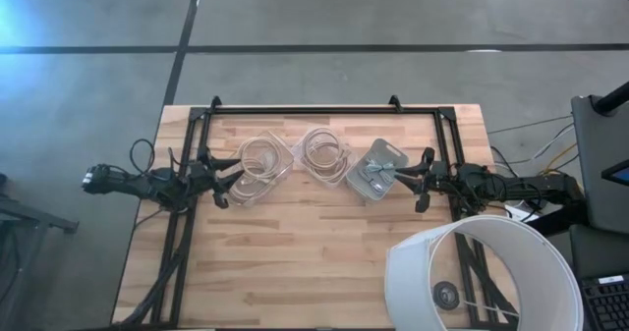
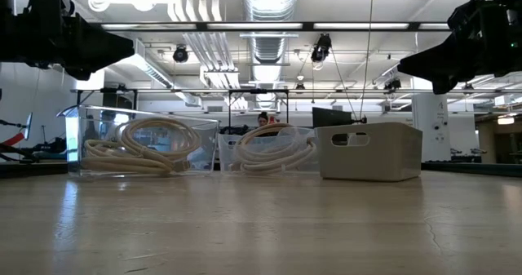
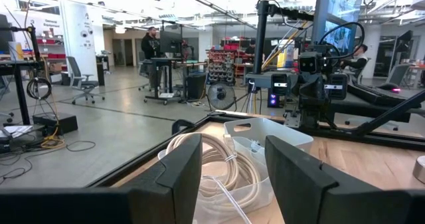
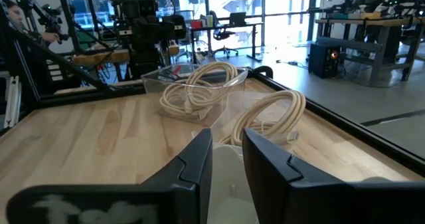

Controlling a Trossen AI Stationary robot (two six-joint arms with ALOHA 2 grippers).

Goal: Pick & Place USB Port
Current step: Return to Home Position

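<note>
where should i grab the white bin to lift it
Pinch the white bin's top rim just above the handle slot, coming straight down: it stands upright and open-topped, with thin walls. The right gripper, open, sits closest to it.

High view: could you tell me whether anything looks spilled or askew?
Nothing spilled: cables lie coiled inside the left clear bin and middle clear bin; the white bin stands upright. All three sit skewed to the table edges.
</note>
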